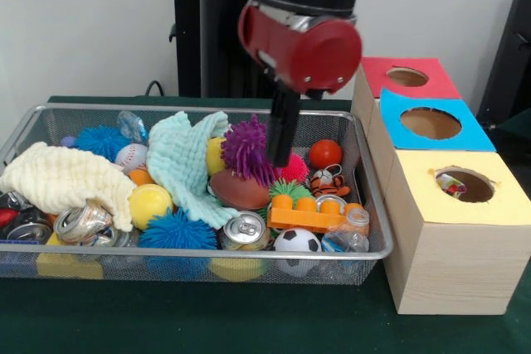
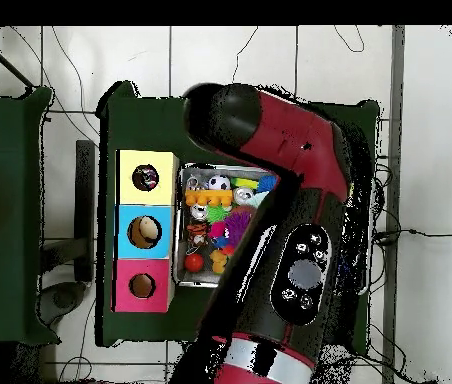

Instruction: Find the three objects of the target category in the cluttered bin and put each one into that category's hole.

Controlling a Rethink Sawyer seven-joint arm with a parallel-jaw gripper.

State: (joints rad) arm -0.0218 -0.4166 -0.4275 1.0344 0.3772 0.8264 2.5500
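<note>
Wire mesh forms the bin (image 1: pixel 377 230), and everything below is placed against it. Crammed inside are spiky balls, cloths, crushed cans, a brown football (image 1: pixel 241 191), an orange toy brick (image 1: pixel 314 215) and a small soccer ball (image 1: pixel 296 240). Beside the bin stands a row of wooden boxes with a red-topped hole (image 1: pixel 406 77), a blue-topped hole (image 1: pixel 431 123) and a yellow-topped hole (image 1: pixel 465 185); something small and colourful already lies in the yellow one. The step in hand looks like searching or reaching for a pick: the pincer (image 1: pixel 280 155) hangs high above the bin, its dark tip seen from the front just beside the purple spiky ball (image 1: pixel 246 147) and above the football. The tip looks together and not clamped on anything, in plain view above the clutter. Which category is wanted the pictures do not say; the candidates lie mixed in the bin. The arm comes down steeply, its red wrist above the bin's far rim. The next move likely calls for a clean close on one item and a lift clear of the cloths before crossing to the boxes.
</note>
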